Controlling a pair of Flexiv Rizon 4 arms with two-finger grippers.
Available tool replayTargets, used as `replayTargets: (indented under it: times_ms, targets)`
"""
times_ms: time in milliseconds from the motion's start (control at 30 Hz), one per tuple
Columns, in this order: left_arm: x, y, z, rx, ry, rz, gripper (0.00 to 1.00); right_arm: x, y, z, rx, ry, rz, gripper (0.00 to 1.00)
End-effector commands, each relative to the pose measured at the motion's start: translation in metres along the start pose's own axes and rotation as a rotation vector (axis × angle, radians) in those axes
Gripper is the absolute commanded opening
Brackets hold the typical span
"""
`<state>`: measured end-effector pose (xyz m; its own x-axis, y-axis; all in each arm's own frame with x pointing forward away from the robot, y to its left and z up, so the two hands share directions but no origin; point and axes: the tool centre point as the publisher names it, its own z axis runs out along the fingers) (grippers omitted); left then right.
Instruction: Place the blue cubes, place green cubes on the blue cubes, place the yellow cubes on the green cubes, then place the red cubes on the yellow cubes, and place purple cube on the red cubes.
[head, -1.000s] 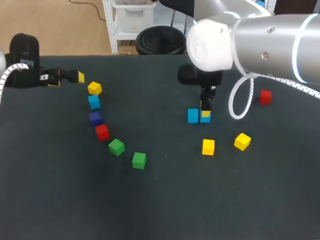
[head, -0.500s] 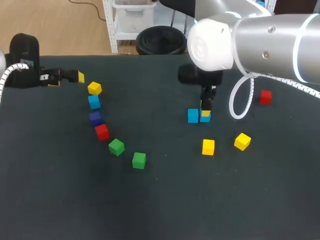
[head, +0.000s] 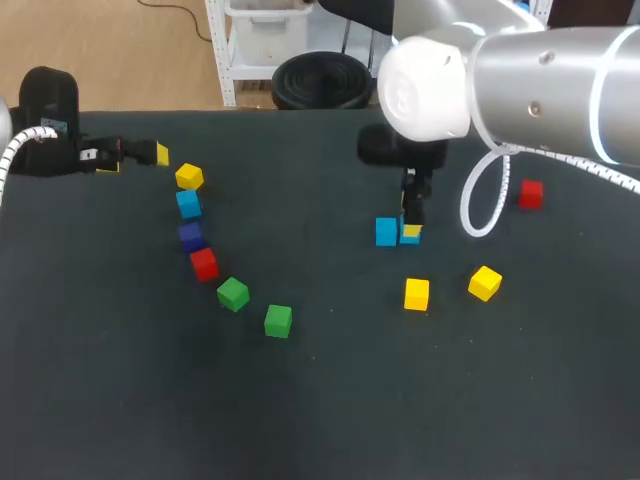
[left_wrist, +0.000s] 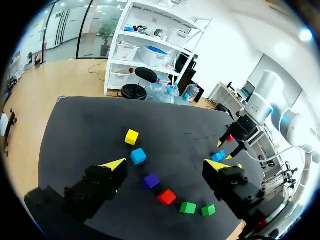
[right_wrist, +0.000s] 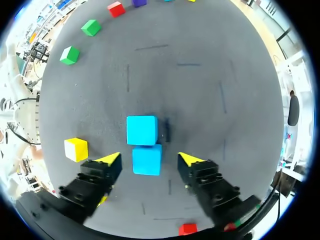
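Right end effector (right_wrist: 149, 159) gapes empty astride one blue cube (right_wrist: 146, 162); I see a second cube (right_wrist: 142, 130) just ahead.

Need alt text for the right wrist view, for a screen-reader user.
The right arm's open pincer hangs over a dark table, with one blue cube between its fingers, untouched, and a second blue cube just ahead, against the first. A yellow cube sits beside the pincer; two green cubes lie farther ahead.
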<state>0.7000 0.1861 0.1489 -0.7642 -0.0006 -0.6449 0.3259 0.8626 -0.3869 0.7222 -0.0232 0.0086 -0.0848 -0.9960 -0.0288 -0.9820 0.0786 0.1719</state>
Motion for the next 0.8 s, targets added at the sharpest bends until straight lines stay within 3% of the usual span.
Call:
replayTargets:
  times_ms: [33, 133, 300, 467, 533, 733, 800]
  targets:
    - [0.000, -0.001, 0.000, -0.003, 0.002, -0.001, 1.00, 0.009, 0.016, -0.019, 0.060, -0.034, 0.012, 1.00]
    - [0.000, -0.001, 0.000, -0.003, 0.002, -0.001, 1.00, 0.014, 0.024, -0.044, 0.116, -0.085, 0.008, 1.00]
    - [0.000, -0.001, 0.000, -0.003, 0.002, -0.001, 1.00, 0.012, 0.032, -0.069, 0.176, -0.099, -0.020, 1.00]
    - [0.000, -0.001, 0.000, -0.003, 0.002, -0.001, 1.00, 0.006, 0.032, -0.074, 0.184, -0.109, -0.062, 1.00]
    - [0.000, -0.001, 0.000, -0.003, 0.002, -0.001, 1.00, 0.000, 0.032, -0.077, 0.187, -0.158, -0.112, 1.00]
    - [0.000, -0.001, 0.000, -0.003, 0.002, -0.001, 1.00, -0.024, 0.019, -0.076, 0.113, -0.208, -0.234, 1.00]
    - [0.000, -0.001, 0.000, -0.003, 0.002, -0.001, 1.00, -0.037, 0.010, -0.081, 0.049, -0.208, -0.266, 1.00]
